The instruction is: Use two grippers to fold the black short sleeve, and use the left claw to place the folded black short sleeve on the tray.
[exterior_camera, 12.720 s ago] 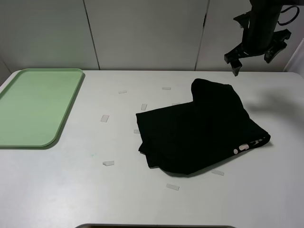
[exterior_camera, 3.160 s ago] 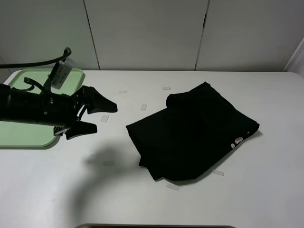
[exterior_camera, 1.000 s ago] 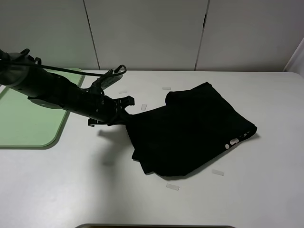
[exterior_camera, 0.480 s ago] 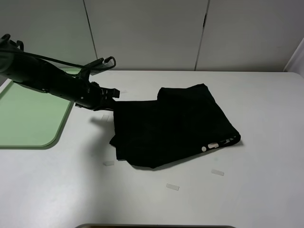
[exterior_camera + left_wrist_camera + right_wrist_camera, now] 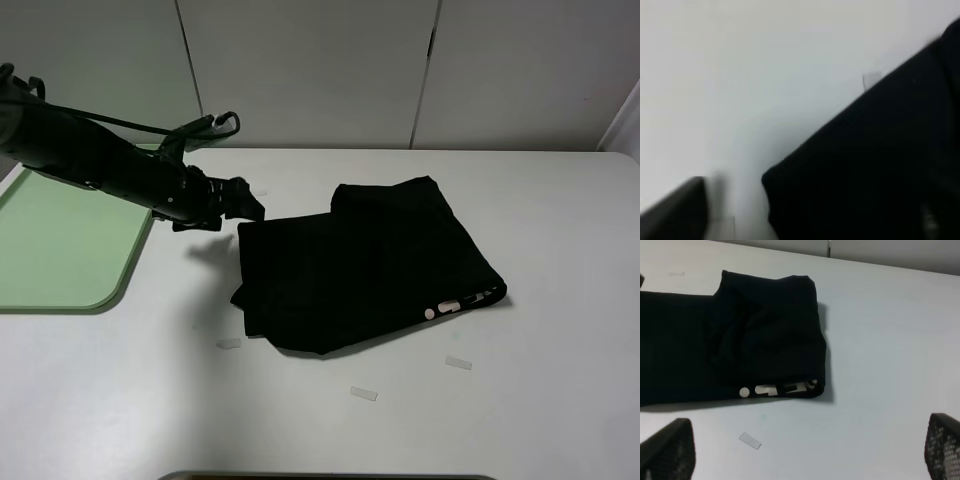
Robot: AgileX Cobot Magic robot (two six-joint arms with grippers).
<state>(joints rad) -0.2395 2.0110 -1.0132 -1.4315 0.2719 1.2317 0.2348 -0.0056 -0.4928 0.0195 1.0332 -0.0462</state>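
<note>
1. While my left gripper (image 5: 236,206) is hovering just beside the corner of the black short sleeve (image 5: 360,265) that is pointing toward the tray (image 5: 60,250), its jaws are standing open and holding nothing.
2. My right gripper (image 5: 805,452) is hanging wide open over the table (image 5: 520,400), also gripping nothing.
3. The short sleeve is lying folded on the table, apart from the tray.

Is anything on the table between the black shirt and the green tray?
Nothing visible blocks the way. Between the black short sleeve and the tray, only the left gripper and its arm hang over the table.
</note>
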